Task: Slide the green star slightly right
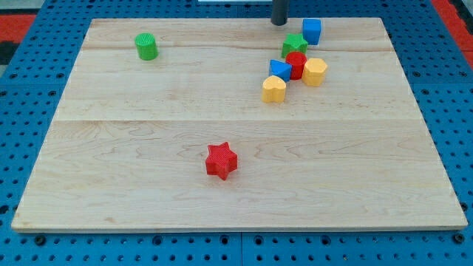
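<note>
The green star (294, 44) lies near the view's top right, at the top of a tight cluster. A blue cube (312, 31) sits just above and to its right. A red cylinder (296, 64) touches it from below. My tip (279, 23) is at the board's top edge, just above and left of the green star, a short gap away from it.
In the cluster, a blue triangle (279, 70), a yellow hexagon (315, 72) and a yellow heart (273, 89) lie below the star. A green cylinder (146, 46) stands at the top left. A red star (221, 160) lies low in the middle. The wooden board (111, 148) rests on a blue pegboard.
</note>
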Robot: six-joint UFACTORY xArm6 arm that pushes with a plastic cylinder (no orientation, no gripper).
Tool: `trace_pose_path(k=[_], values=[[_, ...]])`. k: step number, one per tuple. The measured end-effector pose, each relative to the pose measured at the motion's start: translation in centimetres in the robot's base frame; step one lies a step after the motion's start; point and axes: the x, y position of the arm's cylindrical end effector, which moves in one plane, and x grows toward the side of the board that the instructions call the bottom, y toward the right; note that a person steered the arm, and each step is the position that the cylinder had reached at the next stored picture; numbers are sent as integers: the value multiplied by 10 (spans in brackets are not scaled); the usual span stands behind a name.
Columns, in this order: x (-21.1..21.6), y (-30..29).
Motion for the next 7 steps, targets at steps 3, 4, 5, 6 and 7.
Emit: trace_pose_path(k=[3, 4, 5, 6, 7], values=[[94, 0], [101, 0], [94, 0], [79, 0], [77, 0]])
